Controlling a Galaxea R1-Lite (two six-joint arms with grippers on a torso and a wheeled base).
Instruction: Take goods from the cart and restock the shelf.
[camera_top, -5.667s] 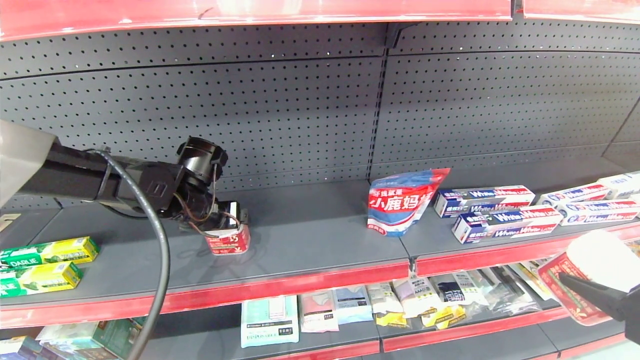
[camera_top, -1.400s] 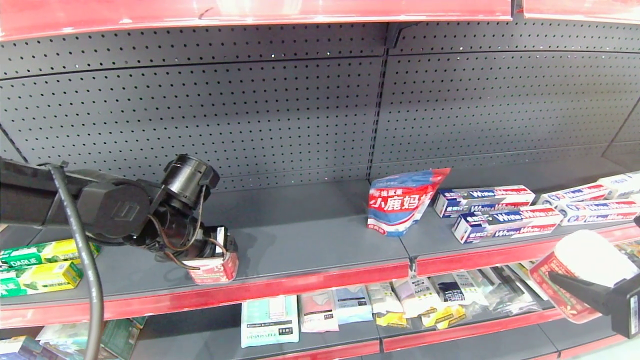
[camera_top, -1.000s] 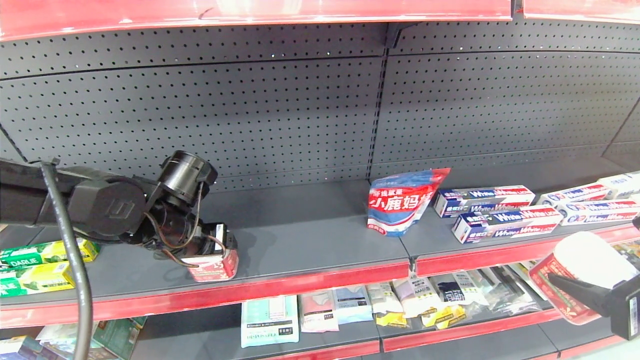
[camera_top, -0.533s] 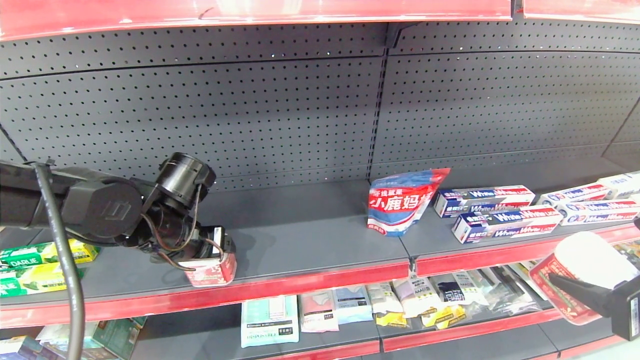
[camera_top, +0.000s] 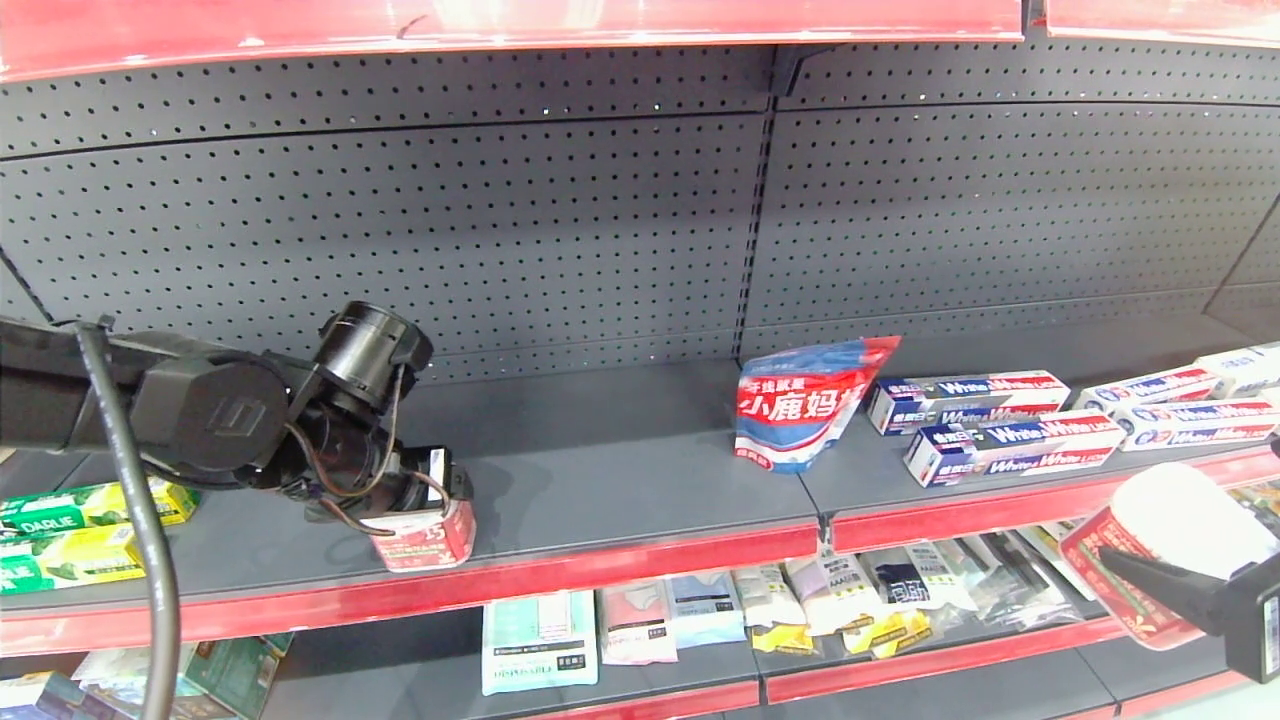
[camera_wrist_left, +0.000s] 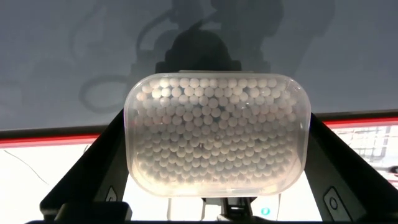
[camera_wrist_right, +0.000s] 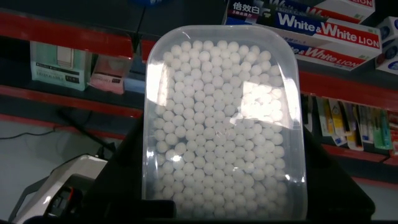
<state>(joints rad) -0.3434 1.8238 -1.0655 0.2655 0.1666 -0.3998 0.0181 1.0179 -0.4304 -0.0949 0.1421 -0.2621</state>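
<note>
We have the left gripper clamped on a tub set down, or nearly so, on the grey shelf close to its red front lip. It sits between the green and yellow boxes and the blue and red pouch, a bare stretch we judge is the gap to fill. The right gripper grips a second tub low and to the right, before the lower tier, likely parked clear until its turn. Each tub is a rounded clear plastic box packed with small white balls, red-labelled round its side.
</note>
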